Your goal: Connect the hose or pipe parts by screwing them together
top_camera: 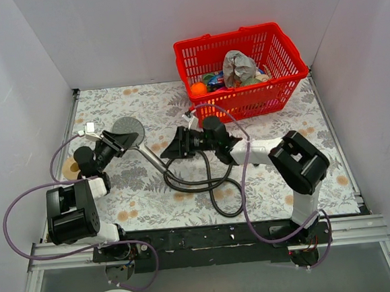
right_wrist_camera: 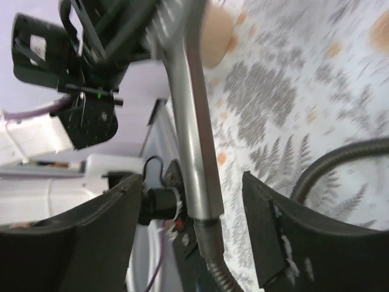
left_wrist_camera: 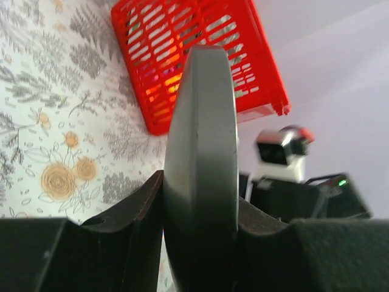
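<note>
Left gripper (top_camera: 116, 144): closed on the rim of the shower head (top_camera: 129, 130); in the left wrist view the disc stands edge-on, pinched between both fingers (left_wrist_camera: 124, 234).
Left arm pose: folded at the near left of the bench (top_camera: 152, 203), with the forearm reaching up and away to the disc.
Right gripper (top_camera: 175, 147): jaws wide apart, holding nothing; in the right wrist view the grey handle runs between them with a gap on each side.
Right arm pose: elbow raised at the right, forearm stretched leftward across the bench, wrist pointing toward the left arm.
Shower head position: the disc is in the left gripper and the handle slants toward the near right, its end between the right gripper's open jaws.
Black hose (top_camera: 215, 188): looped on the bench between the two arms, just nearer than the right gripper; one end meets the end of the handle.
Hard to make out: whether that joint is screwed fully home, since the right wrist view is blurred. The disc's face is hidden in the left wrist view.
Red basket (top_camera: 246, 105): far right of the bench, well apart from both grippers; its contents include an orange ball and a crumpled grey bag or cloth.
</note>
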